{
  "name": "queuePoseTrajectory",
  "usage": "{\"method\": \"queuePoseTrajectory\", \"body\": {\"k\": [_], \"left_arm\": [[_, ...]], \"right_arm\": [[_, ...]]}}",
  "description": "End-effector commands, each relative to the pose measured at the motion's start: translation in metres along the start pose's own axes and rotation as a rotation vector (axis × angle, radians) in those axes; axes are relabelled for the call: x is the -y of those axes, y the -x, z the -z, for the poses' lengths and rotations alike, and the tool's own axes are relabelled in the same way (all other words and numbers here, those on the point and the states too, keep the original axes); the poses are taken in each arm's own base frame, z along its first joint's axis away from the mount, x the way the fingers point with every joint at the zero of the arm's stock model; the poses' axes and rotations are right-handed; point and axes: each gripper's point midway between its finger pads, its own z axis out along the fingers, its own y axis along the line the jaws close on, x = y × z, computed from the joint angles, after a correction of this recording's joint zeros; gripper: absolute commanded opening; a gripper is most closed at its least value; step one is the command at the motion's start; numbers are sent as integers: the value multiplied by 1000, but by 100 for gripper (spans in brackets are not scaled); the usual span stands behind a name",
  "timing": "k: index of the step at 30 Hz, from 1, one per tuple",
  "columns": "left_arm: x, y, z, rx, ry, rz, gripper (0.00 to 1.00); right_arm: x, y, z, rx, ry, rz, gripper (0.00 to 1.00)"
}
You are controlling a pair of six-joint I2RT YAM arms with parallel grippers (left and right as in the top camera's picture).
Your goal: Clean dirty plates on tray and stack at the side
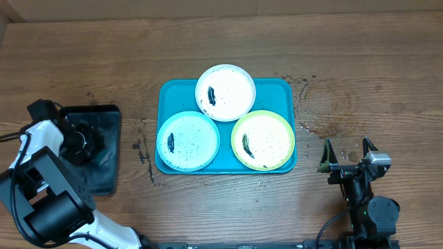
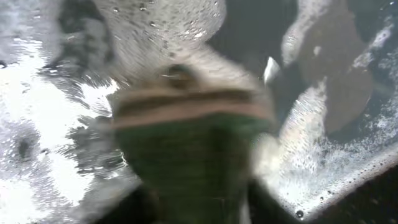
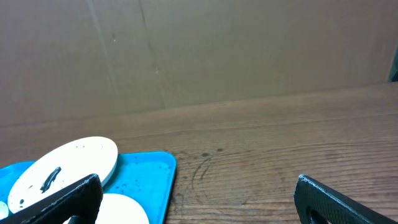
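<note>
Left gripper (image 1: pixel 82 142): down over the black tray (image 1: pixel 104 114). Its wrist view is a blur filled by the sponge (image 2: pixel 186 137) and suds, so I cannot tell whether the jaws have closed on the sponge or stand apart around it.
Why there: probably to take up the wet sponge, the tool needed for the smears.
Right gripper (image 1: pixel 346 144): jaws wide apart with nothing between them, parked well above the table (image 1: pixel 346 55) near the tray's right end.
Why there: likely waiting clear of the plates, ready to steady or lift one.
Tray (image 1: pixel 280 86): mid-table, between the two arms. Its long axis runs left to right in the overhead view.
White plate (image 1: pixel 225 92): at the far side of the tray. It seems to lap onto the other two rims, and looks tipped in the right wrist view.
Blue plate (image 1: pixel 187 140): near left on the tray, face up.
Green plate (image 1: pixel 263 140): near right on the tray, face up.
Direction: the plates are round, so they have no long axis. Each dark smear runs roughly near to far.
Progress: all three are dirty and none is stacked aside.
</note>
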Motion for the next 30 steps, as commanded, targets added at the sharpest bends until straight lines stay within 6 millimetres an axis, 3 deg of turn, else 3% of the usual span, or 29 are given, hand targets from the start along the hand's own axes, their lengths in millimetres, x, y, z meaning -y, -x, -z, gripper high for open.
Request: {"method": "queuePoseTrajectory", "body": {"k": [1,2,8,19,26,30], "left_arm": [[-4,-6,-8,-33,4,7,9],[-3,-7,-7,-38,4,8,4],[1,-3,9,-56,12,10,4],[19,20,67,-34,6,6,4],[27,18,75,-57,-35,9,4],[46,12,79,-108,-179,30,4]], "right_arm": [[3,-1,0,6,-15,3,100],[3,-1,0,6,-15,3,100],[3,-1,0,6,-15,3,100],[3,-1,0,6,-15,3,100],[3,-1,0,6,-15,3,100],[3,-1,0,6,-15,3,100]]}}
